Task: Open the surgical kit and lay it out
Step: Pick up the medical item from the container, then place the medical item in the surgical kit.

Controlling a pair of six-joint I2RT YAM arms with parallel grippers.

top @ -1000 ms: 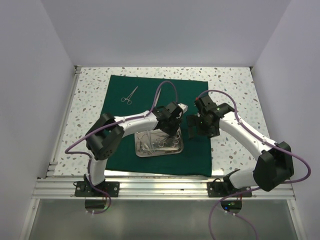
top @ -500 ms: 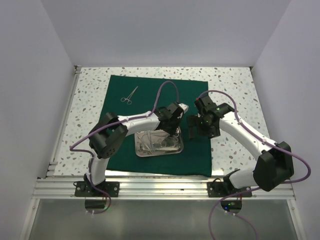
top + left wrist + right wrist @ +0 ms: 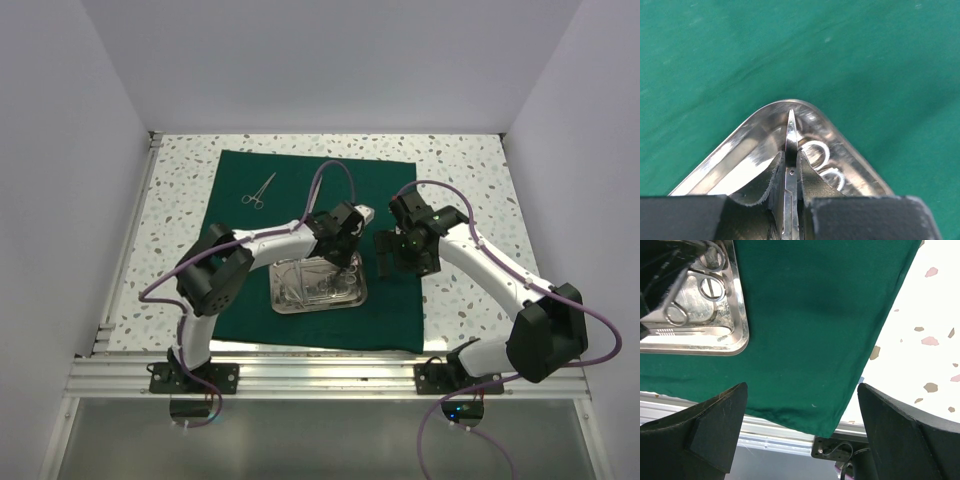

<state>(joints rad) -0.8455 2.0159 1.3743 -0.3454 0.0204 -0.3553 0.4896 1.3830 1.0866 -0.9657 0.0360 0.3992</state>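
Observation:
The surgical kit lies open: a dark green cloth (image 3: 240, 210) is spread flat with a shiny steel tray (image 3: 283, 306) on its near half. The tray holds several slim silver instruments (image 3: 312, 288). One pair of forceps (image 3: 258, 190) lies apart on the cloth's far left. My left gripper (image 3: 340, 262) reaches down into the tray's far right corner. In the left wrist view it (image 3: 789, 167) is shut on slim pointed scissors (image 3: 790, 131), with ring handles (image 3: 816, 150) lying beside them. My right gripper (image 3: 385, 255) hangs open over bare cloth (image 3: 815, 315) to the right of the tray (image 3: 741, 315).
The speckled tabletop (image 3: 460, 190) shows around the cloth. A metal rail (image 3: 320, 372) runs along the near edge by the arm bases. White walls close in the left, right and back. The cloth's near right corner (image 3: 832, 427) hangs at the table edge.
The left gripper's jaws have closed onto the scissors in the tray corner, and its wrist has shifted slightly. The right arm has not moved.

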